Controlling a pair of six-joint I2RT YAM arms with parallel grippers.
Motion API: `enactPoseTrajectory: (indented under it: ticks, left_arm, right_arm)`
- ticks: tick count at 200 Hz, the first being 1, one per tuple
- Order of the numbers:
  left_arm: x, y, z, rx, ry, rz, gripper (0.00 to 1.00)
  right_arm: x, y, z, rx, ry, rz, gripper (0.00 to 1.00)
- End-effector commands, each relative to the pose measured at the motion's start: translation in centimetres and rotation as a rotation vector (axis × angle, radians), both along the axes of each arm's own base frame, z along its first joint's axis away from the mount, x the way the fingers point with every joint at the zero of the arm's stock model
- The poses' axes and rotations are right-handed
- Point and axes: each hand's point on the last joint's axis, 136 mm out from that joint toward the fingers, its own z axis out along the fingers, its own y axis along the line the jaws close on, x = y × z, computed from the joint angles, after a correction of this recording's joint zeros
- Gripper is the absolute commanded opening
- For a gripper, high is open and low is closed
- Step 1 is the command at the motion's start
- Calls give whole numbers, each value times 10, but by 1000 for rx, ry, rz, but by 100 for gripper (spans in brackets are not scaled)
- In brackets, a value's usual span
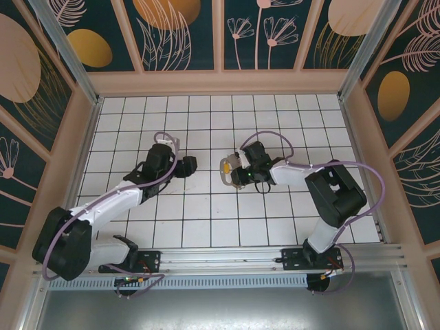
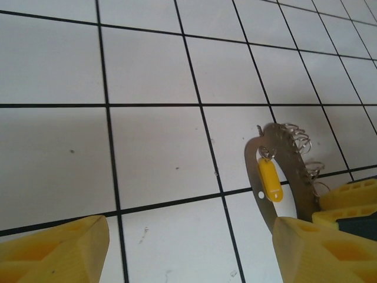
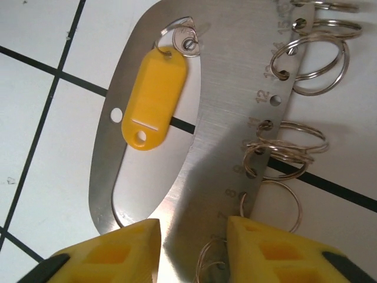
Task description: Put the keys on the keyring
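Note:
The keyring [image 3: 230, 118] is a silvery oval metal plate with a cut-out and a row of numbered holes carrying several thin wire rings [image 3: 312, 59]. A yellow plastic tag [image 3: 154, 97] hangs from a small ring at the top of the cut-out. My right gripper [image 3: 194, 227] is opening over the plate's broad band, one yellow finger at each edge. In the top view the right gripper [image 1: 238, 173] is over the keyring [image 1: 225, 172] mid-table. My left gripper [image 2: 191, 227] is open just left of the keyring [image 2: 288, 159] and the tag [image 2: 270, 180]. Loose silvery keys are out of view.
The white tiled table [image 1: 206, 213] is walled by a wooden frame [image 1: 220, 82] at the back and sides. The left gripper [image 1: 185, 165] sits about one tile left of the plate. A metal rail [image 1: 227, 258] with both arm bases runs along the near edge.

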Motion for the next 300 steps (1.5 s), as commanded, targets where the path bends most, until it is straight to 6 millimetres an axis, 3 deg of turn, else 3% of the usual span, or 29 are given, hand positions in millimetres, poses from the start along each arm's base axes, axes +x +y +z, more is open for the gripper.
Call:
enactPoseTrajectory:
  ticks: [1,28,50,88,134,166,214,260,300]
  left_arm:
    - [9,-13,13,14,-31,-13,73]
    - [10,-31,12,40,-30,-45,73]
    - [11,-42,11,46,-26,-60,73]
    - [11,-53,10,26,-25,-73,73]
    - [8,-49,15,26,-42,-67,73]
    - [6,-49,12,26,-38,-71,72]
    - [2,-42,11,35,-49,-56,72]
    - [-2,-36,9,49,-47,-47,72]
    - [-6,-33,10,45,-47,-45,70]
  right_arm:
    - [5,-4,23,-2,-51,-23,40]
    - [19,-26,34,8,-84,-91,40]
    - [27,-36,32,17,-79,-110,41]
    - [39,-31,16,16,-54,-102,43]
    - [41,-18,4,47,-22,-70,43]
    - [42,-15,-6,46,-5,-71,36]
    - [45,-15,-16,16,-2,-82,16]
    - [44,-6,17,66,-113,-37,0]
    - [36,-2,68,151,-257,21,0]
